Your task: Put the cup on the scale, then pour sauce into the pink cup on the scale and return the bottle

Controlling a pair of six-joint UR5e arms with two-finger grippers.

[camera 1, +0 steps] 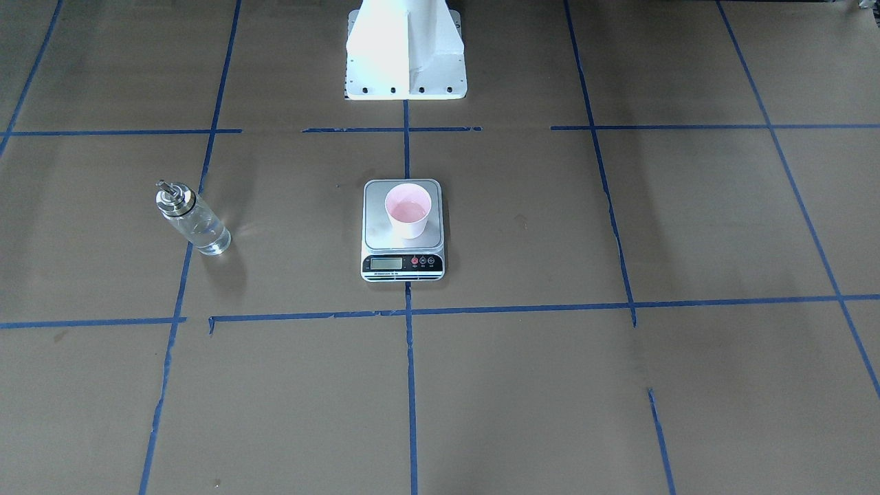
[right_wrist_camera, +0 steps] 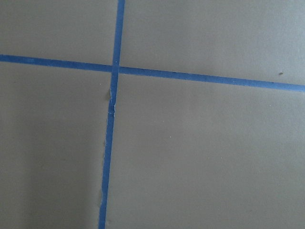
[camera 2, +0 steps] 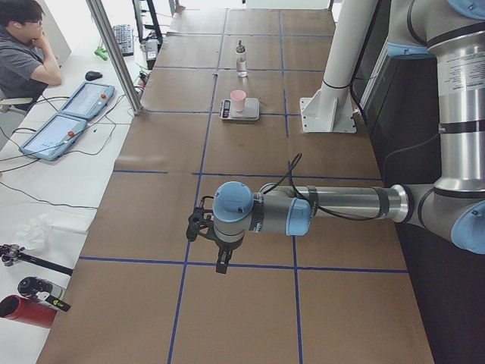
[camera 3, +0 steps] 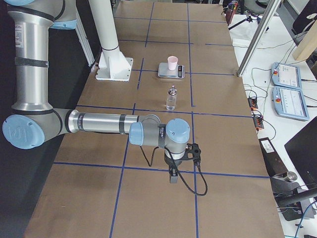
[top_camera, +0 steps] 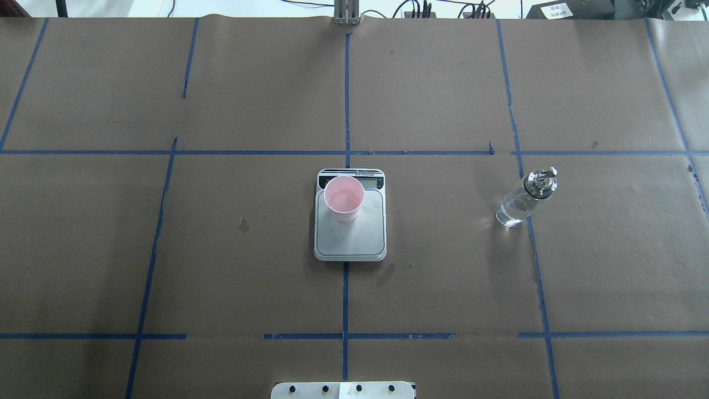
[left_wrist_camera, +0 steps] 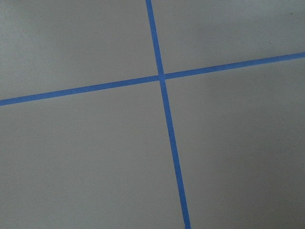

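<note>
Front-facing view: the pink cup stands upright on the scale, on the plate half nearer the display strip; the clear glass bottle stands on the table to the scale's left, well apart from it, silver spout cap on.

Overhead view: the bottle is right of the scale, beside a line of blue tape; clear liquid shows through its glass.

Left side view: the left fingers hang over the near end of the table, far from cup and scale; I cannot tell how wide they stand.

Right side view: the right fingers hang over the near end of the table, well apart from the bottle; their width I cannot tell either.

Both wrist views: only crossed tape lines on brown paper.
</note>
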